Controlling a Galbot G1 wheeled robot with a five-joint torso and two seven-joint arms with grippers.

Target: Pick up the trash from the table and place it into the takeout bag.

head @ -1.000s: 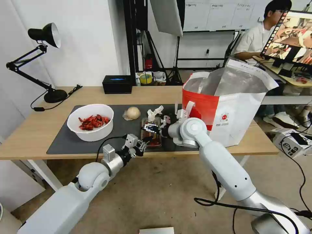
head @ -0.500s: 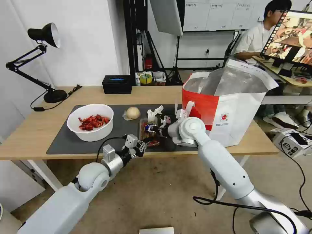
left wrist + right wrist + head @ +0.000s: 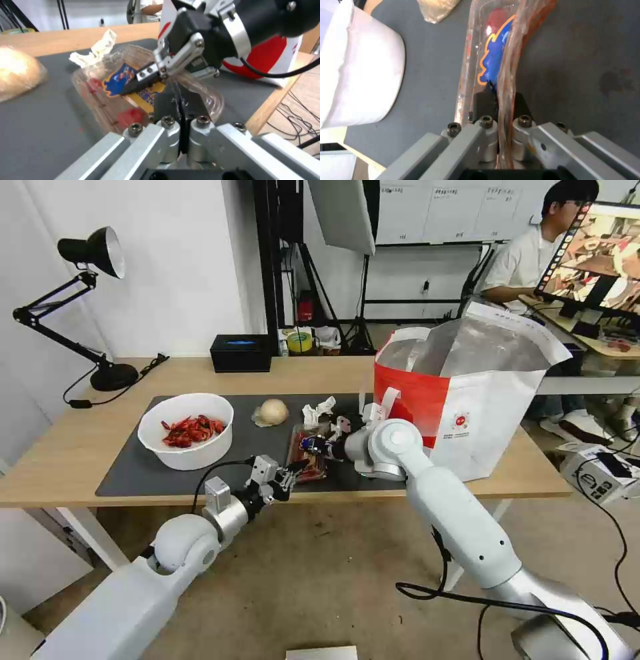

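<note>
Tray update: the clear plastic tray (image 3: 308, 452) of tomatoes now sits lower and flatter on the mat than a second ago, with both arms hanging on. Right pincer (image 3: 500, 100) is clamped on its rim, left pincer (image 3: 180, 110) clenched on the near edge. Takeout bag (image 3: 467, 400) waits just beside it, so the lift hasn't really gotten anywhere.

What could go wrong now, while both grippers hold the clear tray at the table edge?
1. The left gripper and the right gripper each pinch only a thin wall of the clear tray; the soft plastic may bend and slip out.
2. The tray looks tilted, so the tomatoes inside may roll or spill.
3. The bag is tall, so the tray might catch its rim.
</note>
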